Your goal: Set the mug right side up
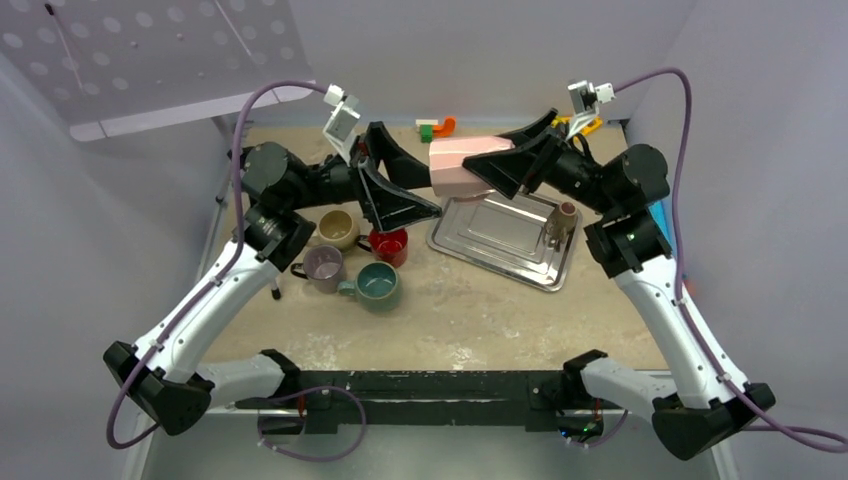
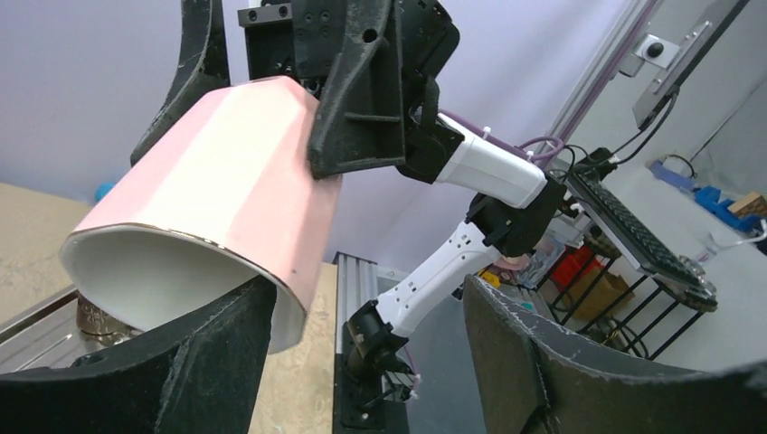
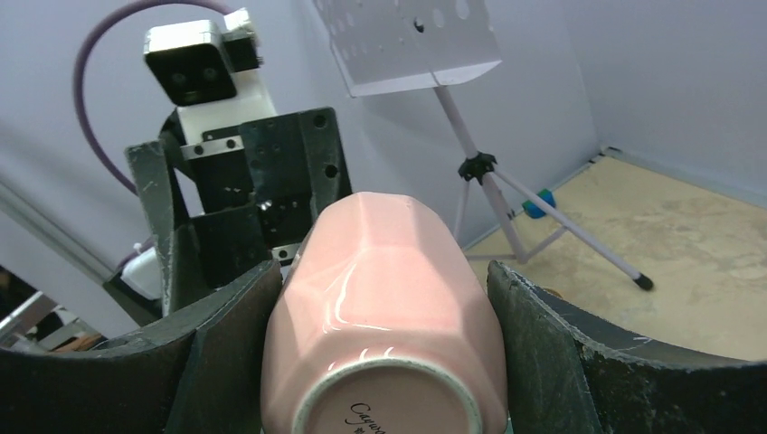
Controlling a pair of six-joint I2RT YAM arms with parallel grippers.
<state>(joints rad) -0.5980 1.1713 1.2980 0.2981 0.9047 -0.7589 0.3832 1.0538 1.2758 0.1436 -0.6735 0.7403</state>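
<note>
A pink faceted mug [image 1: 458, 165] with a white inside hangs on its side above the far edge of the metal tray [image 1: 500, 240]. Its mouth faces left and its base faces right. My right gripper [image 1: 492, 155] is shut on its body near the base; in the right wrist view the mug [image 3: 380, 298] fills the space between the fingers [image 3: 226, 334], its stamped base towards the camera. My left gripper [image 1: 432, 190] is open at the mug's mouth. In the left wrist view the mug [image 2: 226, 190] has one finger [image 2: 208, 353] at its rim, the other finger well apart.
Tan [image 1: 338, 228], red [image 1: 390, 245], purple [image 1: 322, 265] and teal [image 1: 378, 284] mugs stand upright left of the tray. A small brown object [image 1: 563, 222] stands on the tray's right side. Small green and orange pieces [image 1: 435, 127] lie at the back. A stand holding a white perforated board [image 3: 493, 172] rises at the left.
</note>
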